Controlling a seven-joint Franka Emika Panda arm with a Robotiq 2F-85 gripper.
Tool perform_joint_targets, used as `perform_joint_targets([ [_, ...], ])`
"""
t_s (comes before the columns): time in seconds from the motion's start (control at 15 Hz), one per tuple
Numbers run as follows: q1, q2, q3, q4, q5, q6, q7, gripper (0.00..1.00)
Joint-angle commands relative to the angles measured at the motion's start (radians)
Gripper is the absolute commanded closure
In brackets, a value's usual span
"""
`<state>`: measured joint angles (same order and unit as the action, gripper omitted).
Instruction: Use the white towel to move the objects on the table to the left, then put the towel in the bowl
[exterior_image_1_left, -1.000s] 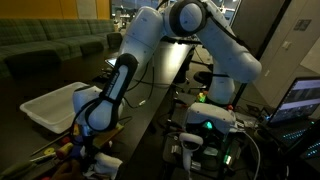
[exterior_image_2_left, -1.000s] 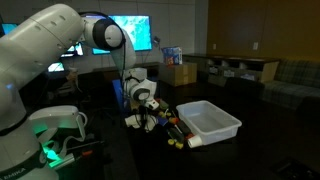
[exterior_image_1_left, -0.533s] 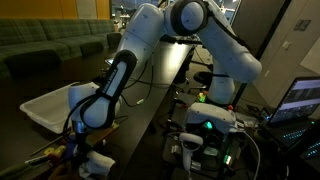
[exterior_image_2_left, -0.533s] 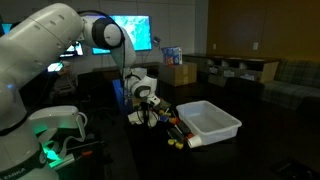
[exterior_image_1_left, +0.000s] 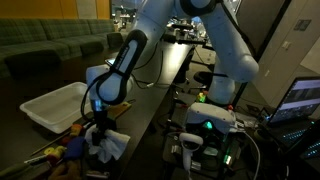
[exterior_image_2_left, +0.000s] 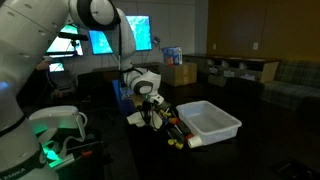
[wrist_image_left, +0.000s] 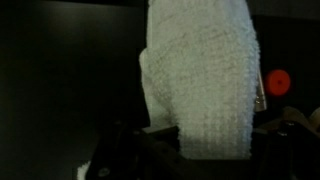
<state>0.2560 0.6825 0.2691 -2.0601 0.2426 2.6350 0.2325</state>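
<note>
The arm (exterior_image_1_left: 135, 60) bends down over the dark worktop (exterior_image_1_left: 150, 115). A white bowl (exterior_image_2_left: 208, 120) stands on it, near the hand (exterior_image_1_left: 102, 130). The hand is closed on the towel (wrist_image_left: 200, 80), which hangs from it just beside small objects (exterior_image_1_left: 62, 148).

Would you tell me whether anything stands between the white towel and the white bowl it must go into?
The white knitted towel hangs from the tool. Between it and the white rectangular plastic bowl, small colourful objects lie low, so the lifted towel should probably clear them.
</note>
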Motion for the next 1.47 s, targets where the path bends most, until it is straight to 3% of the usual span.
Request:
perform_joint_targets([
  [0.0,-0.119,-0.188,0.019,-0.208,0.026,-0.042,-0.136,0.91],
  [0.2,-0.173,-0.260,-0.036,-0.283,0.000,-0.073,-0.192,0.91],
  [0.6,-0.164,-0.229,-0.286,-0.268,-0.225,0.030,-0.119,0.92],
  [0.87,-0.195,-0.145,-0.359,-0.189,-0.247,0.149,-0.102,0.91],
  [1.4,-0.164,0.096,-0.436,0.029,-0.225,0.292,-0.011,0.91],
])
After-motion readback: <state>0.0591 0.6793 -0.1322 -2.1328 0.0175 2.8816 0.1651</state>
